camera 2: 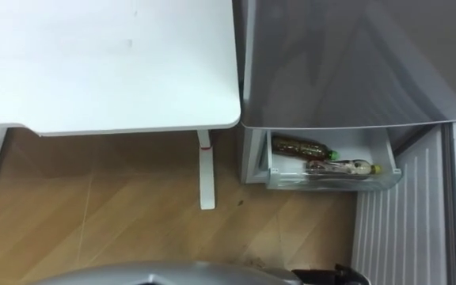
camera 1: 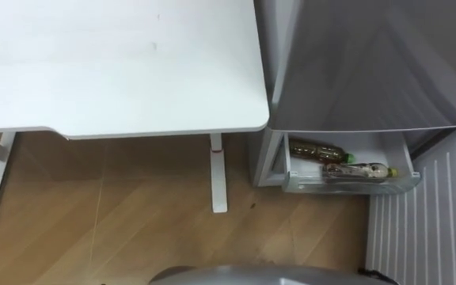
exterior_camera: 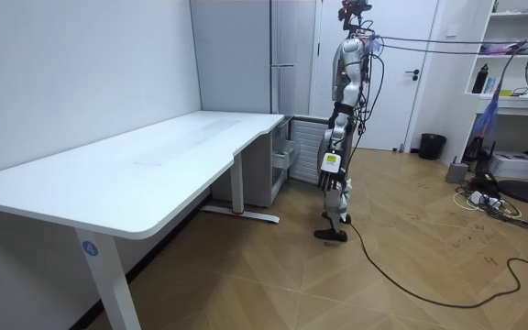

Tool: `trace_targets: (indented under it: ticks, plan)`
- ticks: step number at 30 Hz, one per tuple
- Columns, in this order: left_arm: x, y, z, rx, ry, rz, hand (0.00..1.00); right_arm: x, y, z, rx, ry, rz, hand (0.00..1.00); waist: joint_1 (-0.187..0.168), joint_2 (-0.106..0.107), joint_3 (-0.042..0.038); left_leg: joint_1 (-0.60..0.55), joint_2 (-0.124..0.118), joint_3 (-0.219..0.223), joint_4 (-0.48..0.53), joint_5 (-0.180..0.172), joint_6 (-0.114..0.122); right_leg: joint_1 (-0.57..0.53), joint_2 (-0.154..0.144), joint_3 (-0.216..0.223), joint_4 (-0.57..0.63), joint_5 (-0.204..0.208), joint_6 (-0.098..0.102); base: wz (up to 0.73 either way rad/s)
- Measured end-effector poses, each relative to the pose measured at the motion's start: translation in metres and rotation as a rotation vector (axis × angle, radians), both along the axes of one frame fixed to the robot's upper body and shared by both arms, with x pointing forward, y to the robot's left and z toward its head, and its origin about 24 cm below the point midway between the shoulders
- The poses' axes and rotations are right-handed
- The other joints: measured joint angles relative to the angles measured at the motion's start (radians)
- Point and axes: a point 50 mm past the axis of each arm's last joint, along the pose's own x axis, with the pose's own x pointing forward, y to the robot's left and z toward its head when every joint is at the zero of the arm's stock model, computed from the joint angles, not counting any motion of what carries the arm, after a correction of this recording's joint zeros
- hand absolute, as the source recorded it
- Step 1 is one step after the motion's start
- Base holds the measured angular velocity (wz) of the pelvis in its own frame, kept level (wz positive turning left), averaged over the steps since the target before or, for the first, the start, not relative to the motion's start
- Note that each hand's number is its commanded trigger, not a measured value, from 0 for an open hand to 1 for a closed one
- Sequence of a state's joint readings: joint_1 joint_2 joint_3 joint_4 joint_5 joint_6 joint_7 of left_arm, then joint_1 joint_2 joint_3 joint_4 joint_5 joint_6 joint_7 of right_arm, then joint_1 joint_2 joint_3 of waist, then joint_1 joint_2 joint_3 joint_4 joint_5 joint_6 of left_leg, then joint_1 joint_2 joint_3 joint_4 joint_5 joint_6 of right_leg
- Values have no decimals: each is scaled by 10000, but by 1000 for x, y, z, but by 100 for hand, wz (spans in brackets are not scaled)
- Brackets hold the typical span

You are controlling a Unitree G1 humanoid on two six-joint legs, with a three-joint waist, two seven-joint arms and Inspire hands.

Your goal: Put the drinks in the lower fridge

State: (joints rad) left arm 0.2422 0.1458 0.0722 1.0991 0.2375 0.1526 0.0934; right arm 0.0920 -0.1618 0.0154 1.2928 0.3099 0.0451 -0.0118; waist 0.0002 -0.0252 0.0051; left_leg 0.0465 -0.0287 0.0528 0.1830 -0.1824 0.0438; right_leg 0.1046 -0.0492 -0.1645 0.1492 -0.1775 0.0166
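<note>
Below grey fridge (camera 1: 370, 63): pulled-out white plastic drawer (camera 1: 347, 187) holds one brown and one clear plastic bottle (camera 1: 317, 149).
Left hand (exterior_camera: 330, 165): hanging; open and empty.
Closing: probably push drawer front squarely.

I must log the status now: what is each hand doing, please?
Left hand: hanging by its side, open and empty.
Right hand: cannot be told.

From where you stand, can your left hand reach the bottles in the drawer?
Probably not yet. The drawer is open, bottles uncovered, but it sits near the floor while the left hand hangs at about knee height.
</note>
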Motion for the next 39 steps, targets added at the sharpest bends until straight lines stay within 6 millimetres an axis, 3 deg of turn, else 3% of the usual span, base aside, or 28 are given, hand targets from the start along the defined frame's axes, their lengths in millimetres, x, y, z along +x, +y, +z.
trace_targets:
  ticks: [7, 12, 14, 17, 22, 26, 29, 34, 39]
  plan:
    - [4, -5, -1, -127, 121, -450, 0, -12, 2, -1, 19, 89, -1110, 0, -237, -31, 5, 144, -2, 14, 60, -107, 14, 119, -6, 95, 32, -79, 0, -2]
    - [9, -9, -2, -193, -68, -380, 0, -16, 2, -1, 137, 127, -2545, 0, -244, 96, -19, -500, 169, 245, 1317, -734, 22, -543, 10, 277, 1158, -569, -23, -14]
    - [25, -9, -2, -148, -477, -357, 0, -5, 3, -1, 179, -68, -3184, 0, -198, 172, -36, -1272, 264, 259, 2328, -1045, 46, -1397, -10, 283, 2245, -850, -50, -2]
    - [46, -11, -1, -260, -1223, -291, 0, 17, 4, 0, 539, -815, -4591, 0, -210, 212, 84, -2252, 332, 269, 3541, -1437, 59, -2504, -21, 531, 3608, -1253, -86, -12]
    - [74, -13, 2, -386, -2240, 398, 0, 52, 7, 4, 1700, -2204, -8248, 0, -189, 231, 126, -3969, 360, 177, 5429, -2007, 75, -4218, -61, 619, 5509, -1953, -136, -3]
    - [80, -11, 3, -504, -2571, 1426, 0, 77, 6, 10, 2305, -3288, -10879, 0, -159, 240, 119, -5477, 330, 169, 6484, -2053, 55, -5814, -173, 733, 6769, -2181, -187, 2]
    - [86, -12, 3, -560, -2821, 2105, 0, 97, 7, 16, 2690, -4102, -12033, 0, 59, 181, 148, -6350, 345, 220, 7049, -2070, 37, -6770, -204, 820, 7477, -2285, -180, -2]
    - [89, -12, 4, -489, -2930, 1838, 0, 129, 5, 28, 3187, -5294, -12782, 0, 237, 273, 226, -7446, 328, -11, 7783, -2055, 5, -7716, -204, 780, 8163, -2323, -266, 6]
    - [91, -7, 6, -357, -2919, 1551, 0, 148, -7, 40, 3610, -6387, -12872, 0, 432, 303, 238, -8580, 323, -51, 8545, -2146, 44, -8839, -222, 827, 8969, -2474, -302, 5]
